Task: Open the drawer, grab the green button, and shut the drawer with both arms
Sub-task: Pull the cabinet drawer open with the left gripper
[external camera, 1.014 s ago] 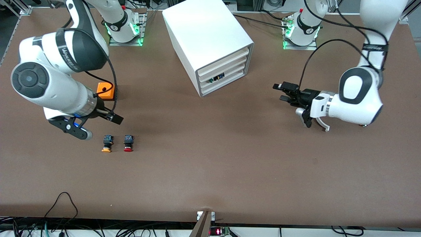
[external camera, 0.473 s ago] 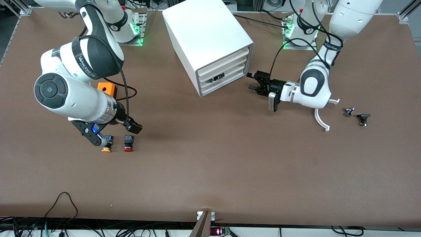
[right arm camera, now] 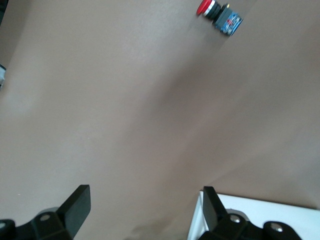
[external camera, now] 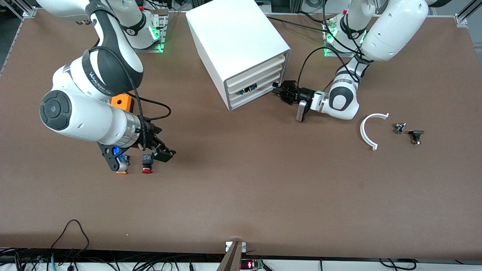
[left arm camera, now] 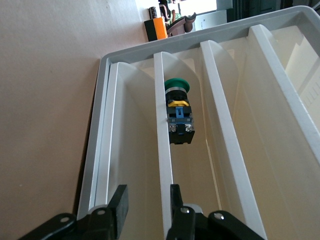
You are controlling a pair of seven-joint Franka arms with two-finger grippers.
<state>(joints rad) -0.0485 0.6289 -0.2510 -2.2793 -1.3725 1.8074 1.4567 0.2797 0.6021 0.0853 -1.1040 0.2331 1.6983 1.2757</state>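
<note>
The white cabinet (external camera: pixel 241 41) stands at the table's middle, near the arms' bases, with all four drawers pushed in. The green-capped button (left arm camera: pixel 178 112) lies inside the third drawer from the top (left arm camera: pixel 187 150). It shows through the gap above that drawer's slat front in the front view (external camera: pixel 248 89). My left gripper (external camera: pixel 279 92) is open right in front of the lower drawers, at the corner toward the left arm's end; in the left wrist view (left arm camera: pixel 147 205) its fingers flank the second-lowest drawer's front. My right gripper (external camera: pixel 163 153) is open and empty over the table beside the red-capped button (external camera: pixel 147 164).
A yellow-capped button (external camera: pixel 121 171) lies beside the red one (right arm camera: pixel 220 15), partly hidden under my right hand. An orange block (external camera: pixel 122 101) sits farther from the camera. A white curved piece (external camera: pixel 367 130) and two small dark parts (external camera: pixel 406 131) lie toward the left arm's end.
My left arm has swung in and brought its gripper up to the cabinet's drawer fronts, uncovering the white curved piece. My right gripper has moved over the two loose buttons toward the table's middle.
</note>
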